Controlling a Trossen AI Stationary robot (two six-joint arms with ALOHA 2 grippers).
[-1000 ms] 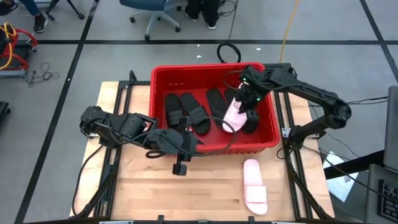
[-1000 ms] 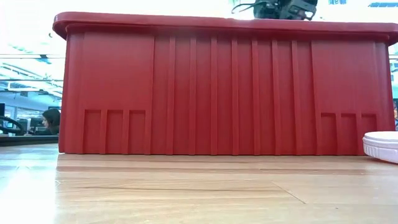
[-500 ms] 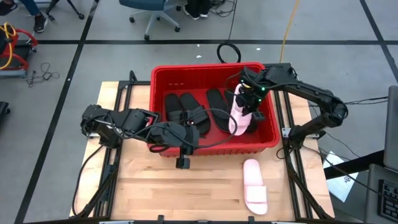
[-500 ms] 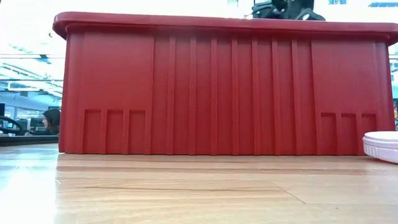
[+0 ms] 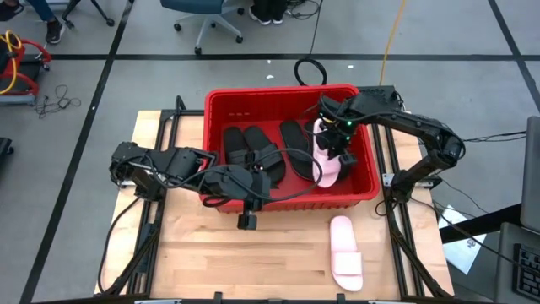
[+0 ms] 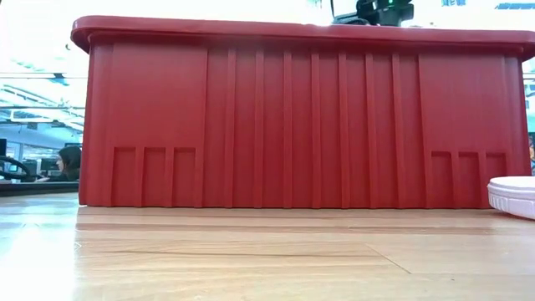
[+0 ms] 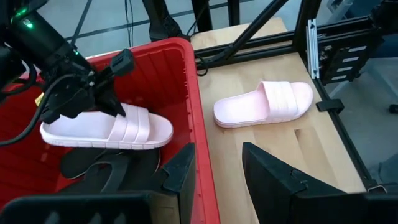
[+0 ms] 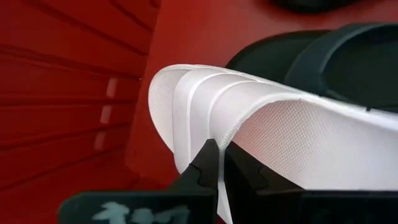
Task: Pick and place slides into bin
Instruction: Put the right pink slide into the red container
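Observation:
The red bin [image 5: 218, 110] stands at the table's far middle. Its floor holds two black wide-strap slides [image 5: 251, 150] and black flip-flops [image 5: 295, 142]. My right gripper [image 5: 336, 139] is inside the bin's right part, shut on a pale pink slide [image 5: 326, 160], which also shows in the left wrist view [image 7: 106, 129]. The second pink slide [image 5: 346, 262] lies flat on the table near the front right. My left gripper [image 7: 214, 158] is open and empty, its fingers standing either side of the bin's near wall [image 7: 202, 149]. My right gripper pinches the thin edge of the slide's ribbed wide strap [image 8: 219, 144] between its two fingertips. The fingers come from above, slanting down. The slide lies about level, lengthwise far to near, over the flip-flops [image 7: 93, 163]. I cannot tell if it touches them.
The low view shows the bin's near wall [image 6: 292, 117] and the heel of the loose pink slide [image 6: 514, 196]. Bare wood lies in front of the bin. Black frame rails [image 5: 396, 245] run along the table's sides. Office chairs and cables stand on the floor beyond.
My right gripper has turned the pink slide inside the bin from a slant to lying straight, far to near, and has shifted a little toward the near side. My left gripper has moved slightly toward the bin's near wall.

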